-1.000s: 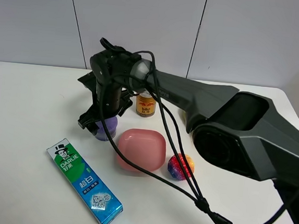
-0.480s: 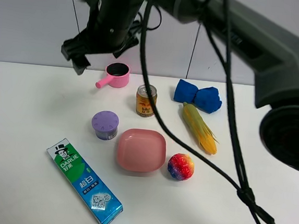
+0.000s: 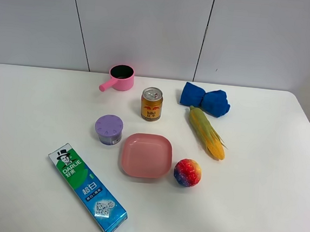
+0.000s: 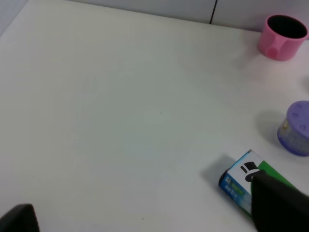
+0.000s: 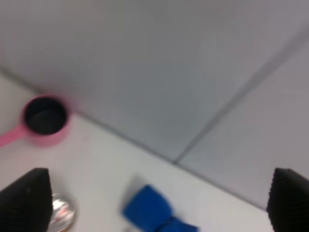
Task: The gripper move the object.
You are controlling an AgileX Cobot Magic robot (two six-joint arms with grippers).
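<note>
Object (image 3: 109, 129) upright on the white counter (image 3: 31, 105), lilac dotted lid up, nothing touching it. Landmark: the pink plate (image 3: 146, 155). Object sits just beside the plate's far-left corner. Can (image 3: 151, 103) stands beyond the plate, near it. Pink saucepan (image 3: 118, 77) further back and to the left, well apart. Toothpaste box (image 3: 86, 189) lies flat, left of and nearer than the plate, angled. Rainbow ball (image 3: 187, 172) just beside the plate's right edge. Corn (image 3: 207, 132) lies right of the plate; blue cloth (image 3: 205, 99) beyond the corn.

No arm appears in the high view. Left hand (image 4: 145, 212): dark fingertips (image 4: 277, 205) at the picture's corners, spread wide with bare counter between, nothing held; object at the frame edge, clear of it. Right hand (image 5: 159, 203): view blurred, but its two fingertips (image 5: 26, 200) sit at opposite corners, probably released, gripping nothing; it faces the wall (image 5: 145, 58) above saucepan and cloth.
</note>
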